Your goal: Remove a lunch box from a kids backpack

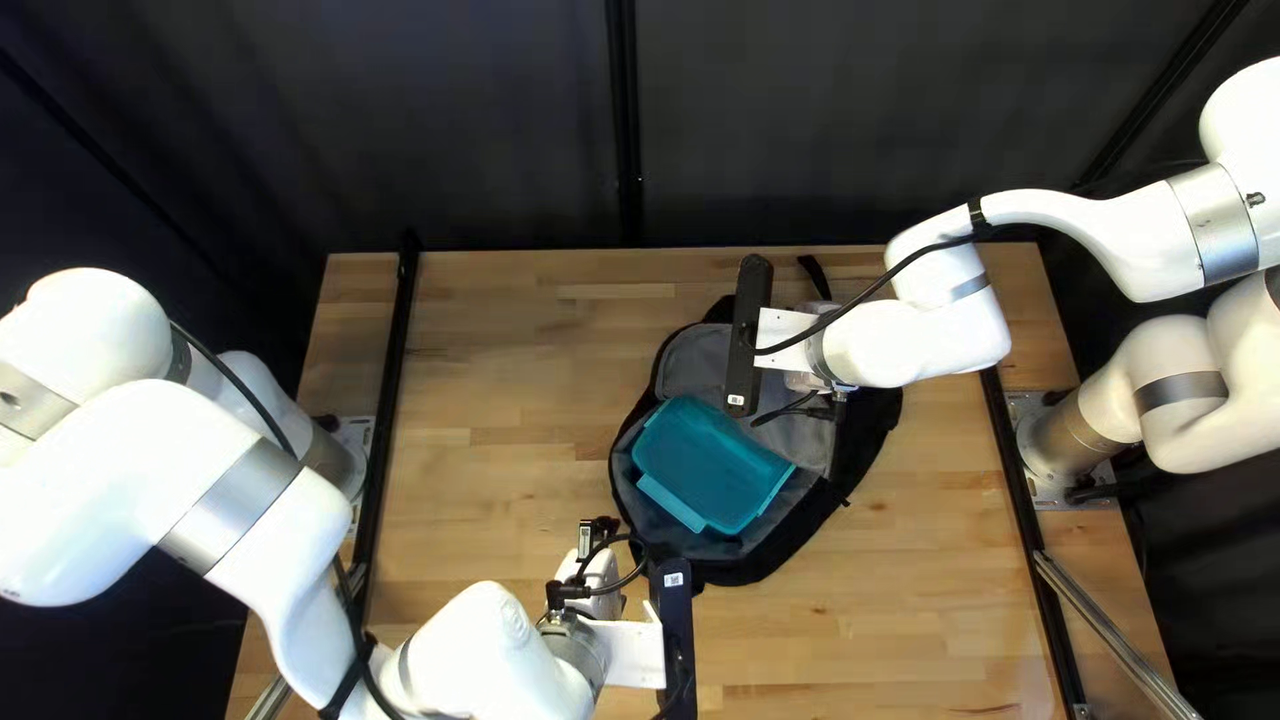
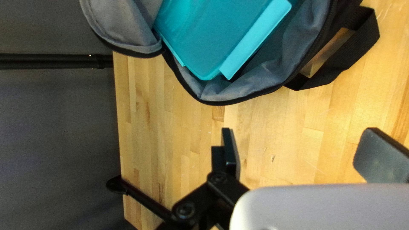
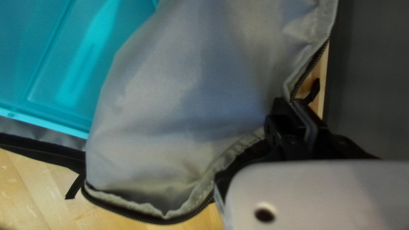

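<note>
Left hand [image 1: 674, 634] open, right hand [image 1: 750, 340] gripping backpack flap [image 3: 183, 93] — lunch box [image 3: 51, 64] partly hidden.

- Site type: robotics lab or test cell.
- Equipment: left robot arm [image 1: 147, 447] and right robot arm [image 1: 1100, 240], white, jointed, mounted at opposite edges of one table [image 1: 514, 400].
- Tabletop: laminated wood, black rails [image 1: 388, 400] along both sides.
- Wiring: black cables [image 1: 874, 287] outside the arms.
- Backdrop: dark curtain [image 1: 814, 134], black upright post [image 1: 624, 120].

Both wrist views cut off the lunch box [image 2: 221, 34] and the backpack [image 2: 266, 79].
</note>
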Motion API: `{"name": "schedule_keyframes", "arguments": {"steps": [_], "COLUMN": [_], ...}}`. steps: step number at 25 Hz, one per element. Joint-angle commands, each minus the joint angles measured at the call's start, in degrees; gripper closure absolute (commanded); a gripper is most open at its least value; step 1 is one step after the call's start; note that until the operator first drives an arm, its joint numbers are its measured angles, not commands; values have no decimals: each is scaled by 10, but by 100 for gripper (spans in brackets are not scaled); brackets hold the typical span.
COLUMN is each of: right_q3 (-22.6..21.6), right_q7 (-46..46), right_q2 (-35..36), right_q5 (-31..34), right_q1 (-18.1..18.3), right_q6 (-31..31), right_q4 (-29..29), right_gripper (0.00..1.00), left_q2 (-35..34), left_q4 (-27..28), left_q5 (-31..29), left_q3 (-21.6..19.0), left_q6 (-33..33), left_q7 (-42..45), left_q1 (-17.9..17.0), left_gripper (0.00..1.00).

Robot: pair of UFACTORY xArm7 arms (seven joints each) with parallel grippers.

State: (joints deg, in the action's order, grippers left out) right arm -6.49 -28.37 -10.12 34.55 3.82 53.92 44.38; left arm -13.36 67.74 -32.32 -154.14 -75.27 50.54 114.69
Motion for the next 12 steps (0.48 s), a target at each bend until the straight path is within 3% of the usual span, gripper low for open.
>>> {"name": "schedule_keyframes", "arguments": {"steps": [1,5,12], "right_q3": [0,0,0], "right_q7": [0,0,0], "right_q2": [0,0,0], "right_q5": [0,0,0], "right_q1": [0,0,0], "right_q6": [0,0,0], "right_q4": [0,0,0], "right_gripper": [100,100,100], "left_q2": [-37,-45,-24], "left_q4": [30,19,-101], "left_q5": [-34,-86,-208], "left_q3": [-15,-19,6], "left_q6": [-2,-5,79], "left_q7": [-71,-107,-56], "left_q1": [-10,-23,-17], "left_gripper": [0,0,0]}}
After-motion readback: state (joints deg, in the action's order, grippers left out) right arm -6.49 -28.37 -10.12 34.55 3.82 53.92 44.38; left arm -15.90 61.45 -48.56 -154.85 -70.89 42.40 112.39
